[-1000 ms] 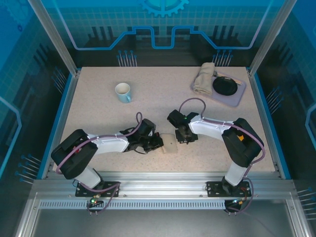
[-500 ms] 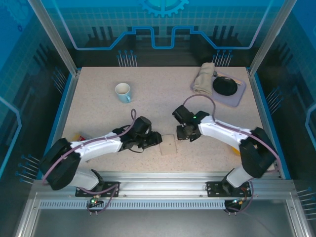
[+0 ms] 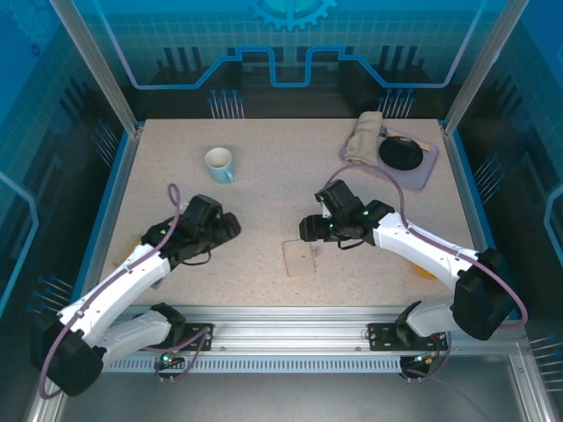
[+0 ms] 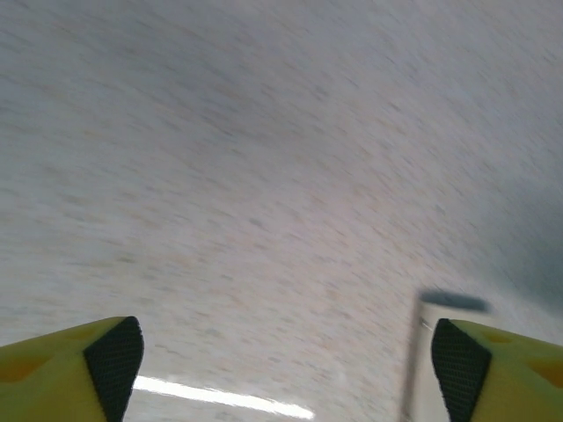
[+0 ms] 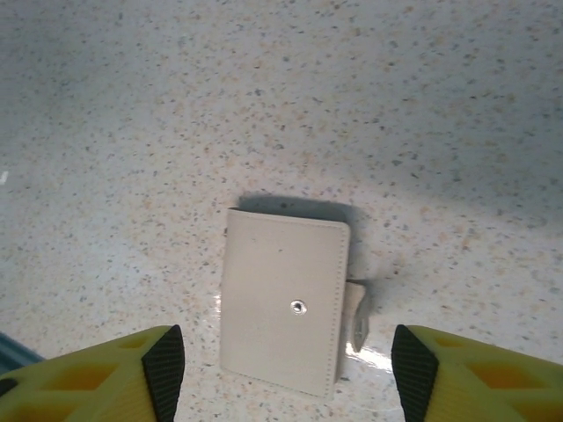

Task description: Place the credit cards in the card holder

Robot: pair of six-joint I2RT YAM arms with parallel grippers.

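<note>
Currently holder [image 5: 283,303] lies shut, flat on surface [image 3: 264,176] beneath right end effector [image 3: 308,230]; both it and left end effector [image 3: 230,227] gape empty. Risk: flap, if unsnapped, could spring open, spilling cards.

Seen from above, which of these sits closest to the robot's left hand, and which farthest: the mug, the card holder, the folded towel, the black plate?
1. The mug, behind the left hand, and the card holder, to its right: too close to call.
2. The folded towel, back right.
3. The black plate, farther right beside the towel.
</note>
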